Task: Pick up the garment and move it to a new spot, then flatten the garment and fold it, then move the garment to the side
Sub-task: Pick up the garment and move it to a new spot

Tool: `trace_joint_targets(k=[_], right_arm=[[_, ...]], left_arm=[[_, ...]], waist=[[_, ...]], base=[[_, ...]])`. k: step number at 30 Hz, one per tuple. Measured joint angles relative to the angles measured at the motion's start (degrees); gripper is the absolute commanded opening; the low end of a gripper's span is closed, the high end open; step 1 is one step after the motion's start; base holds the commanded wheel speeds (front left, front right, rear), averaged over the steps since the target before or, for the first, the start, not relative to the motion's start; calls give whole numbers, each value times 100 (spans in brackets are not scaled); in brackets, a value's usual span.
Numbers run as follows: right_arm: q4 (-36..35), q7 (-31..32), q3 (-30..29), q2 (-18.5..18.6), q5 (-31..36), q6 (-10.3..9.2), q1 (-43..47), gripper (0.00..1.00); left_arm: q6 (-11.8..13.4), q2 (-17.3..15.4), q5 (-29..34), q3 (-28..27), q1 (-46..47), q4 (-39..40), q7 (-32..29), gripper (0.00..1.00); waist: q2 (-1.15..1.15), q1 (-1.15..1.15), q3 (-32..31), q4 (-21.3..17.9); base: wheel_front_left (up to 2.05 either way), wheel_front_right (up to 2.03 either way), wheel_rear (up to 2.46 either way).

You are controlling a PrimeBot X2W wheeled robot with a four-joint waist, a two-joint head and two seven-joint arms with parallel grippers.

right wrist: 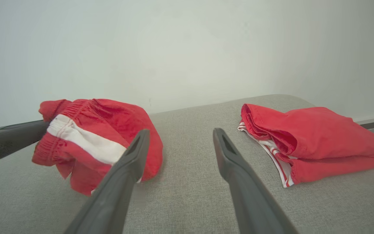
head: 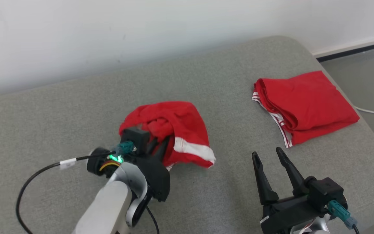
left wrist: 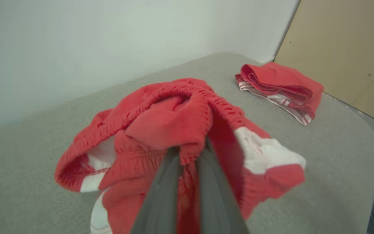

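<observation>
1. A pale wall (head: 109, 32) stood behind a wide grey fabric-covered surface (head: 44, 123) with rounded corners. At the robot's far right, grey floor (head: 368, 74) lay beyond its edge.
2. A second red garment (head: 307, 104), folded flat with white stripes at its edge, lay near the surface's far right corner. It was well apart from both hands.
3. The red garment (head: 180, 126) with a white band sat crumpled near the middle of the surface, to the left of the folded one. It was bunched up over the tips of the left hand's fingers and draped to both sides of them. Whether its lower edge rested on the surface or hung just clear could not be told.
4. The left hand (left wrist: 189, 154) reached in from the near left, its two fingers pressed almost together on a fold of the red garment, which it held pinched.
5. The right hand (head: 267, 152) hung over bare surface at the near right, fingers spread wide and holding nothing. The red garment lay off to its left and the folded one ahead to its right, neither touching it.
6. A black cable (head: 37, 172) looped from the left wrist.
</observation>
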State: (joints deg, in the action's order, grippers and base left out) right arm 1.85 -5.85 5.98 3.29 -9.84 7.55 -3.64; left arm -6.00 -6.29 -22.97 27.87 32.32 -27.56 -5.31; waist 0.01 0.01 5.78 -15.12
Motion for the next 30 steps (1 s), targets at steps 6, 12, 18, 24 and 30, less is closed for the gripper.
trace_joint_targets(k=[6,12,18,24,30], right_arm=[[134,-67,12,-11,-23,0,-63,100],[196,-71,-9,-20,-16,0,-83,100],[244,-62,-119,-23,-14,0,47,100],[218,5,-249,-24,22,0,149,100],[149,29,-416,-15,35,0,319,100]], left_arm=[[2,149,-137,78,62,-944,140,100],[-41,242,-590,-77,41,-1137,302,100],[-47,142,-787,-307,-319,-827,965,100],[63,-47,-888,-556,-893,-466,1566,100],[409,-225,-712,-888,-1469,347,1991,100]], waist=[[0,0,106,63],[0,0,57,252],[0,0,-72,536],[-1,-1,-280,783],[0,-2,-450,1023]], base=[[0,0,0],[0,0,0],[0,0,0],[0,0,0],[0,0,0]])
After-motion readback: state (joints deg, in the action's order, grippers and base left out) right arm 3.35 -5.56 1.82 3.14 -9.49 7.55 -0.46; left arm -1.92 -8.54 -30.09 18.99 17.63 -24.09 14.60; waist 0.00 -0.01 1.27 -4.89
